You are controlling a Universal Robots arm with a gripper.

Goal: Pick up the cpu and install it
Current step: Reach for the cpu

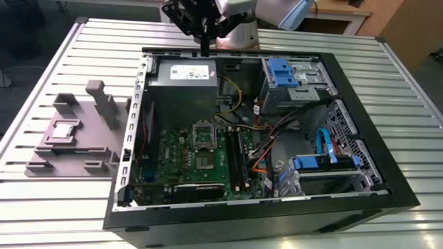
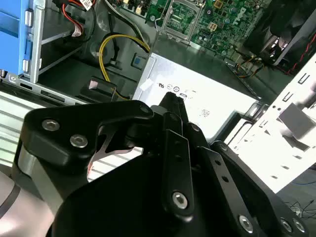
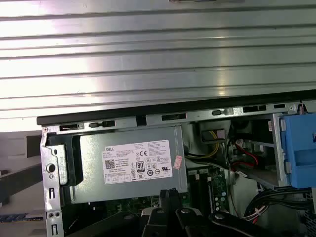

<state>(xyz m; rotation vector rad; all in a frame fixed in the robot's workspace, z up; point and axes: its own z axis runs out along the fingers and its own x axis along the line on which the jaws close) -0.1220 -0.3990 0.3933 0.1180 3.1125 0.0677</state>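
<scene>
The cpu, a small silver square, lies on the mauve-grey tray at the exterior view's left, outside the computer case. My gripper hangs over the case's far edge, above the grey power supply, far from the cpu. Its black fingers meet at one tip, shut on nothing, in both wrist views. The silver socket frame sits on the green motherboard in mid-case, and also shows in the second wrist view.
The open black case holds blue drive bays, cables and a lower drive cage. Upright tray blocks stand beside the cpu. The ribbed metal table surrounds everything.
</scene>
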